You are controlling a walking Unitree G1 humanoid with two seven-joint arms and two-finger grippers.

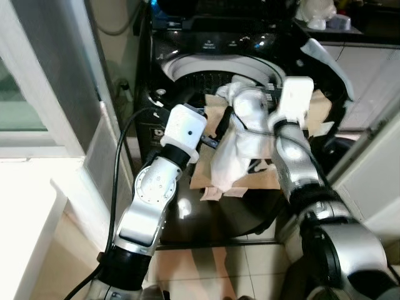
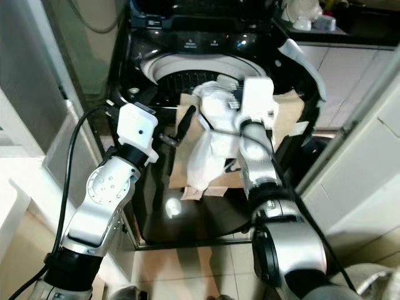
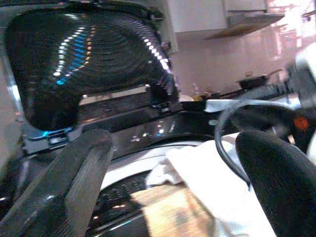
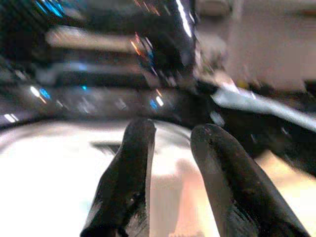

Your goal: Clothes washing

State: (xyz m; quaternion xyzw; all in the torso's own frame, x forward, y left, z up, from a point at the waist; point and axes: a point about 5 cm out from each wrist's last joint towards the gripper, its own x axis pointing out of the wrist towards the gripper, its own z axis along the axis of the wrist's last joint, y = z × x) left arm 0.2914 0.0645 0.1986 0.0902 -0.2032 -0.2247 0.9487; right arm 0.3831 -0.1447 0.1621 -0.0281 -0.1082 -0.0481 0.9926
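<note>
A black top-loading washing machine [image 1: 187, 81] stands before me with its lid [image 3: 89, 59] raised and its drum opening [image 1: 206, 69] showing. A white cloth [image 1: 240, 147] hangs beside my right gripper [image 4: 173, 129], which is open above the washer's front rim; the cloth drapes over the arm and hides the fingers in the eye views. Under it a tan sheet [image 1: 265, 178] lies across the rim. My left gripper [image 1: 215, 132] stands open just left of the cloth, its fingers [image 3: 74, 187] spread wide with the white cloth [image 3: 207, 173] between and beyond them.
A white door frame [image 1: 37, 94] and a grey panel stand close on the left. A pale cabinet [image 1: 375, 181] is on the right, and a counter with white items [image 1: 319, 15] sits behind it. A black cable [image 1: 119, 156] loops along my left arm. Tiled floor [image 1: 206, 262] lies below.
</note>
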